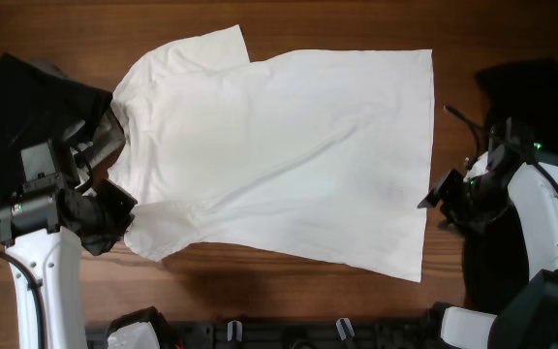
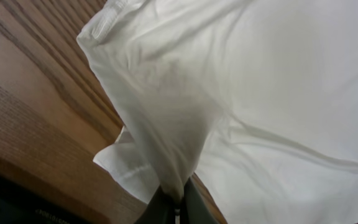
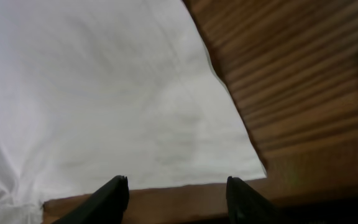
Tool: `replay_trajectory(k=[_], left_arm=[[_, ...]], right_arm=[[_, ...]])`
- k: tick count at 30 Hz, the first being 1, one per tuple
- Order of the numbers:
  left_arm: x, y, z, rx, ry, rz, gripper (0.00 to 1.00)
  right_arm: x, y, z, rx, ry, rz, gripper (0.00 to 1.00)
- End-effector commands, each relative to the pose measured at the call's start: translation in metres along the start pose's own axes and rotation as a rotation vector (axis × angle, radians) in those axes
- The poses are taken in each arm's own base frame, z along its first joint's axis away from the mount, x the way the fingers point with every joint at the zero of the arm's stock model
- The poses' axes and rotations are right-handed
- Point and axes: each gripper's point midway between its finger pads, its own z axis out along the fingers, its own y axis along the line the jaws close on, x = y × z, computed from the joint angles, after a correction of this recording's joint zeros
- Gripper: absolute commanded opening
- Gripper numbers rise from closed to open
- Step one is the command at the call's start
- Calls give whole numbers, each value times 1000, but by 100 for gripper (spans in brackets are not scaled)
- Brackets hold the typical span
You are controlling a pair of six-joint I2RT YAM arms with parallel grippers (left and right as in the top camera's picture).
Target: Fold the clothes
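T-shirt: the white T-shirt (image 1: 289, 145) lay spread nearly flat across the middle of the frame on the wooden worktop (image 1: 356, 24), collar end to the left and hem (image 1: 426, 155) to the right.
Other clothes: a black garment (image 1: 17, 97) sat at the upper left, touching the shirt's collar end.
Left gripper: the left gripper (image 2: 176, 208) was clenched on a pinch of white cloth near the lower-left sleeve (image 1: 158, 237), which rose in a ridge to the jaws.
Right gripper: the right gripper (image 3: 179, 194) stood released, jaws apart and holding nothing, just off the hem at the right edge of the shirt.
Step in hand: probably taking matching corners for the first fold (a judgement from the pose only).
Doing it well: the right side called for a grip on the hem corner at the lower right, catching both layers.
Doing it well, lift: both ends would best rise together, keeping the cloth taut.
Risk: a one-layer pinch could let the shirt bunch.
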Motion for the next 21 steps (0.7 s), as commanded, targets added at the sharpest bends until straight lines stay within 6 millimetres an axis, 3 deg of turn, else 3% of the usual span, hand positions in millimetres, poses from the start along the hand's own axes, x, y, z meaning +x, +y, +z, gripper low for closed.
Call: replay_trajectory(k=[1, 7, 12, 21], left_arm=[[-1, -2, -8, 15, -29, 22, 4], [5, -1, -20, 38, -62, 29, 4], [6, -2, -27, 62, -94, 37, 5], [10, -3, -30, 78, -93, 48, 6]], right_arm=[[27, -12, 14, 18, 82, 26, 57], [61, -33, 31, 32, 91, 176, 58], [60, -49, 48, 55, 4, 318, 60], [49, -52, 75, 33, -18, 329, 43]])
